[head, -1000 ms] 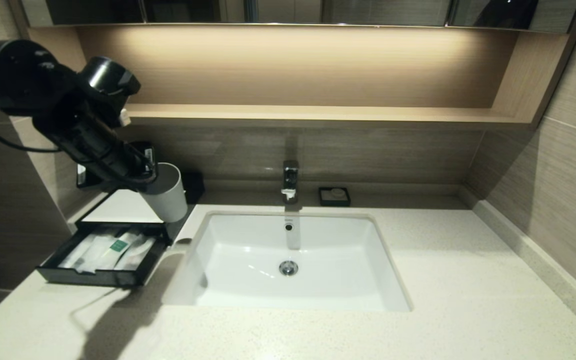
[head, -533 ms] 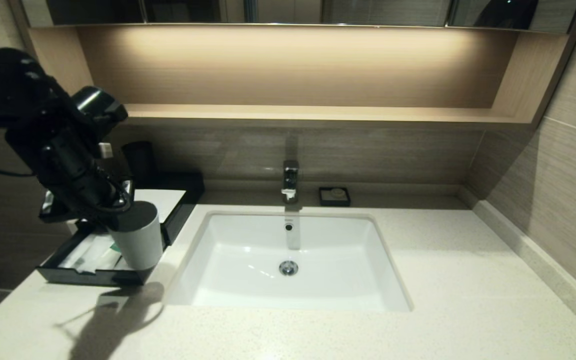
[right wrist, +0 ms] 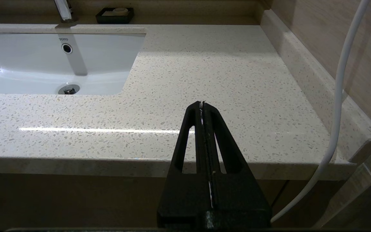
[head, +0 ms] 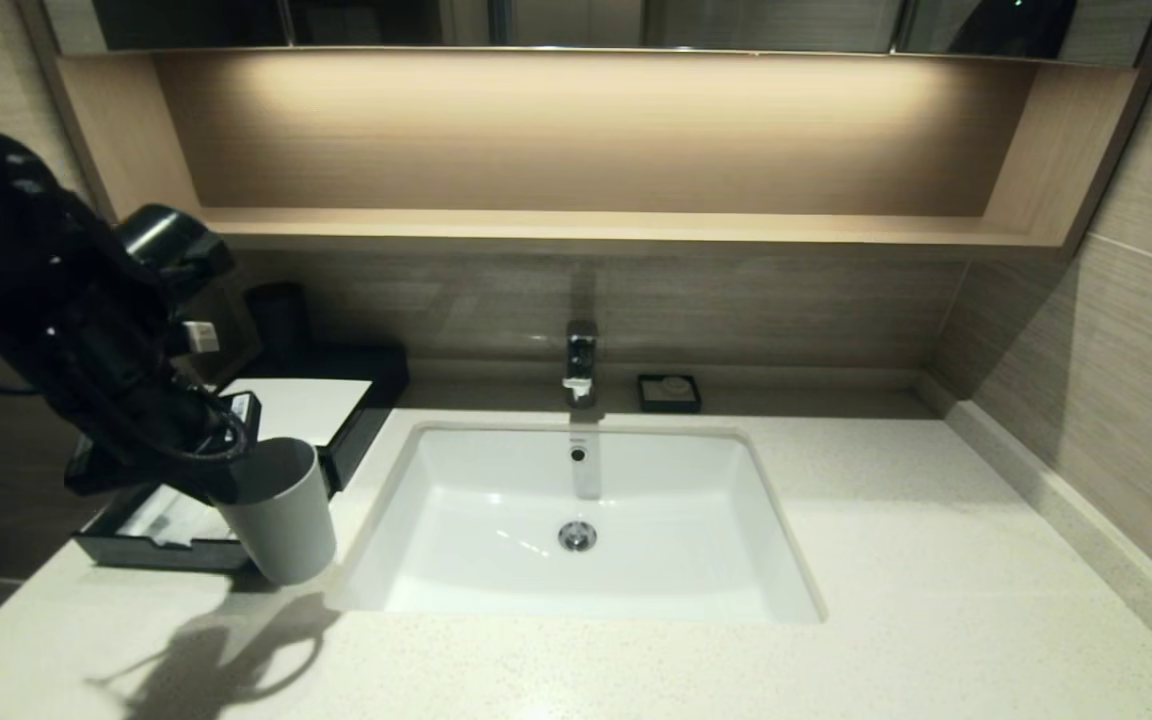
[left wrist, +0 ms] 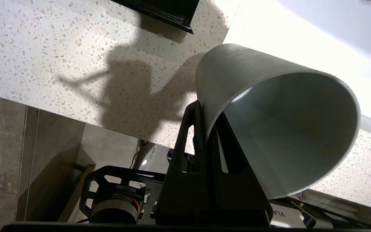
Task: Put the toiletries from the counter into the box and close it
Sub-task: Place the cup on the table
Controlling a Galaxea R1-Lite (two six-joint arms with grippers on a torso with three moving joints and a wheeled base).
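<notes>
Left end effector [head: 236, 470] clamped on a grey cup's [head: 281, 515] rim, lower left of frame.
Toiletries [head: 171, 515], probably paper-wrapped, lie in the box's [head: 326, 420] open drawer behind the cup; right end effector [right wrist: 202, 104] pressed together over the tabletop [right wrist: 204, 71].

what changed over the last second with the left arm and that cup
The left gripper, shut on the rim of the grey cup, carried it from above the box's white top forward and down, in front of the open drawer, near the counter. The grip held throughout. Drawer, sink and soap dish stayed put.
</notes>
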